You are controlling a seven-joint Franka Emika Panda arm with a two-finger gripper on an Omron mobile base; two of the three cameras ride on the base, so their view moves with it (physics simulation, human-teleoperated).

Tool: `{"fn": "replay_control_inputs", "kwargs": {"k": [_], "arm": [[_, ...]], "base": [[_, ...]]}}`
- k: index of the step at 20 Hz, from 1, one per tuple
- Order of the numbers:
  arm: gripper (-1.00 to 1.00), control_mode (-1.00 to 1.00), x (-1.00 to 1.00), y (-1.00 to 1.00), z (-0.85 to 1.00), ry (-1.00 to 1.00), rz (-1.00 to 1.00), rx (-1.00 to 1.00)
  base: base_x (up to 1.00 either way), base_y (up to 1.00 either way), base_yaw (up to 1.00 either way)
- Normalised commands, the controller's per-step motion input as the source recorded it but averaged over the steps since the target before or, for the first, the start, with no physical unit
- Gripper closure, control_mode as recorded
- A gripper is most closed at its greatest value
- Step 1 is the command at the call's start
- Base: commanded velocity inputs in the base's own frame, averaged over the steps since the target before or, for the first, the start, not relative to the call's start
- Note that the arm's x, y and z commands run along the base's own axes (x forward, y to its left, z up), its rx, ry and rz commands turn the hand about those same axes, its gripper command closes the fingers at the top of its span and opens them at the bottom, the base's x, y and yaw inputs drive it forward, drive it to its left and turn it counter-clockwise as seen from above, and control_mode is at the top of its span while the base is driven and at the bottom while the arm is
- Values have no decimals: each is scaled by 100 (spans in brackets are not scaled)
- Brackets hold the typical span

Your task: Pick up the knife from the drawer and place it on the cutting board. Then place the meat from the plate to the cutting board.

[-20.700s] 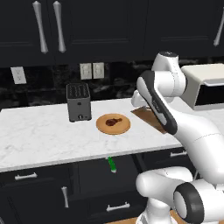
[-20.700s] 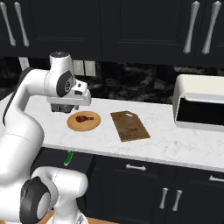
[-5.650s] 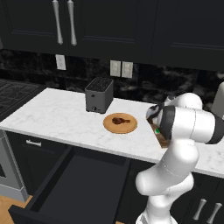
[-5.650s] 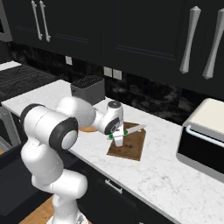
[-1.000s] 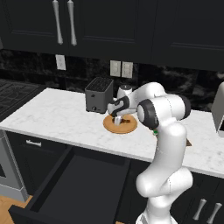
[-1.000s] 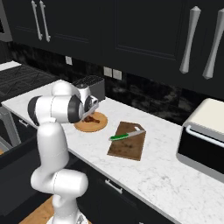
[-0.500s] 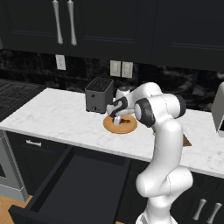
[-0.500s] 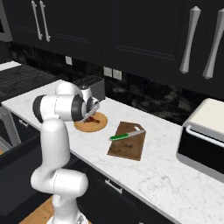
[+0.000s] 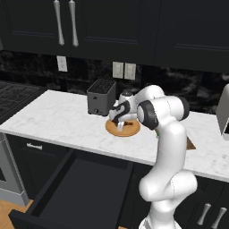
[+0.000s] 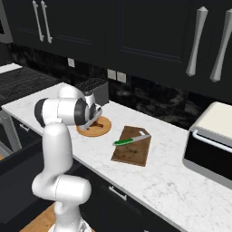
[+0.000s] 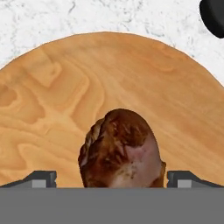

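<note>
One risk: the pincer (image 11: pixel 112 179), spread wide around the meat (image 11: pixel 120 148) on the plate (image 11: pixel 65 87), could close off-centre and squirt the rounded lump sideways, short of the cutting board (image 10: pixel 131 147).

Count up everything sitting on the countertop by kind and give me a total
Toaster: 1
Plate: 1
Meat: 1
Cutting board: 1
Knife: 1
Microwave: 1
Total: 6
</note>
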Motion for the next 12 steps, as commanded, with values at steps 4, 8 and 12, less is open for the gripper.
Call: {"fn": "replay_control_inputs", "kwargs": {"k": [4,8,12], "arm": [[100,-100,0,0,-47,5,7,-5],[100,-100,0,1,-21,1,8,-1],[100,-100,-26,0,4,-4,7,0]], "base": [[0,0,0],[0,0,0],[0,0,0]]}}
